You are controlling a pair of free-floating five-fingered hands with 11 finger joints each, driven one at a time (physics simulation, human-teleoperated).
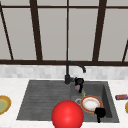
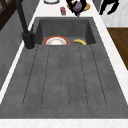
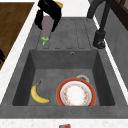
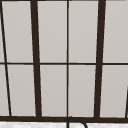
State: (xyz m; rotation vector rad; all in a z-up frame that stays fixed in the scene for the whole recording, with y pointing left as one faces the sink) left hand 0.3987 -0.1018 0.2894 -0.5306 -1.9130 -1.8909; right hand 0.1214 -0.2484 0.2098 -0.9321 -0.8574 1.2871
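Two robot hands show in the front view. The left robot hand (image 1: 79, 82) sits just right of centre, in front of the tap's base, with its fingers curled round one pale purple eggplant (image 1: 78, 88) whose green stem (image 3: 44, 40) points down. In the right side view this same robot hand (image 3: 48, 11) is at the upper left of the frame, the eggplant (image 3: 46, 26) hanging from it above the drainboard's edge. The right robot hand (image 1: 100, 112) hangs at the lower right of the basin, beside the plate's rim; whether its fingers are open or closed, I cannot tell.

One grey sink (image 1: 37, 100) is set into the white worktop (image 1: 11, 85). In its basin lie one plate (image 3: 75, 94) with a red-orange rim and one yellow banana (image 3: 37, 95), side by side and apart. One black tap (image 1: 71, 71) stands at the back. One red ball (image 1: 67, 114) sits at the bottom centre. One green and orange dish (image 1: 3, 104) lies at the left edge, one small red object (image 1: 121, 96) at the right.
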